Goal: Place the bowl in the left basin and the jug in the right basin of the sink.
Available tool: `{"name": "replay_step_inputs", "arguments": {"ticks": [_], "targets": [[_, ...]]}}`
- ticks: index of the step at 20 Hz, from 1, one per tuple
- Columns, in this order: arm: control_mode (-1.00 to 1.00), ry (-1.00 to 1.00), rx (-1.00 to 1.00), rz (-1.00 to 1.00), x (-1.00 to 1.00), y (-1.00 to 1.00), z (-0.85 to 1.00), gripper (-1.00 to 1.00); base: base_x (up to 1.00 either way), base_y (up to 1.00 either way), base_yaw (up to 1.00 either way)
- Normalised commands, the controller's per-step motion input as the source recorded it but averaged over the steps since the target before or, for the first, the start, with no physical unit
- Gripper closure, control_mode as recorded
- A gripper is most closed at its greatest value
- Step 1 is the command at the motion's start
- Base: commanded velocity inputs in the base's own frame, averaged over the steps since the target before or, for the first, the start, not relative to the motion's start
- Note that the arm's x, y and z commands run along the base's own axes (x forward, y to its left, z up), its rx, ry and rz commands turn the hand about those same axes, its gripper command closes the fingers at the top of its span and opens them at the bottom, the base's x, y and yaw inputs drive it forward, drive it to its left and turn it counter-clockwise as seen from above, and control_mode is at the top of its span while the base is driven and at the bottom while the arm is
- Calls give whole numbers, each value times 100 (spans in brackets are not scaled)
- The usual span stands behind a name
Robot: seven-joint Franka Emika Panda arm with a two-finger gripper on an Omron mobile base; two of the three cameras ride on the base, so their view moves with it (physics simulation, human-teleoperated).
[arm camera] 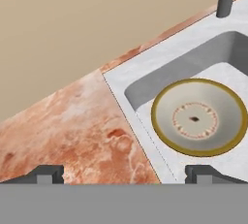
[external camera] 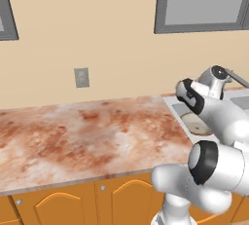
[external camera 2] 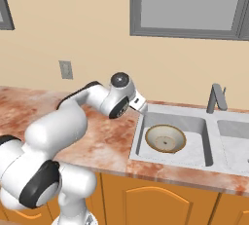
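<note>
The cream bowl (external camera 2: pixel 165 138) with its tan rim lies flat on the floor of the left basin (external camera 2: pixel 195 152) of the pale grey sink (external camera 2: pixel 171 108). In the hand view the bowl (arm camera: pixel 198 117) is at the right, inside the basin (arm camera: pixel 160 76), with a dark spot at its centre. My gripper (external camera 2: pixel 140 105) hangs above the sink's left rim, beside and above the bowl, and touches nothing. Its fingertips (arm camera: pixel 48 173) stand wide apart, open and empty; the gripper (arm camera: pixel 127 174) straddles the counter edge. Part of the right basin (external camera 2: pixel 234 146) shows at the right edge. The jug is out of view.
A grey faucet (external camera 2: pixel 216 97) stands behind the sink between the basins. Reddish marble counter (external camera 2: pixel 102 136) stretches left of the sink, over orange cabinet doors (external camera 2: pixel 151 202). The beige wall carries an outlet (external camera 2: pixel 65 69) and a window (external camera 2: pixel 187 5).
</note>
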Motion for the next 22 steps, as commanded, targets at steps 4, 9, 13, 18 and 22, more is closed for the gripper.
{"name": "replay_step_inputs", "arguments": {"ticks": [4, 9, 13, 18, 22], "targets": [[-100, 2, -3, 14, 0, 68, 0, -100, 0, 0, 0], [-100, 1, 0, 13, -1, 58, 0, -100, 0, 0, 0], [-100, 1, -2, 14, -13, 48, -5, -100, 0, 0, 0], [-100, 5, -5, 10, -6, 40, -19, -100, 0, 0, 0], [-100, 4, -8, 5, -19, 23, -17, -100, 0, 0, 0]]}}
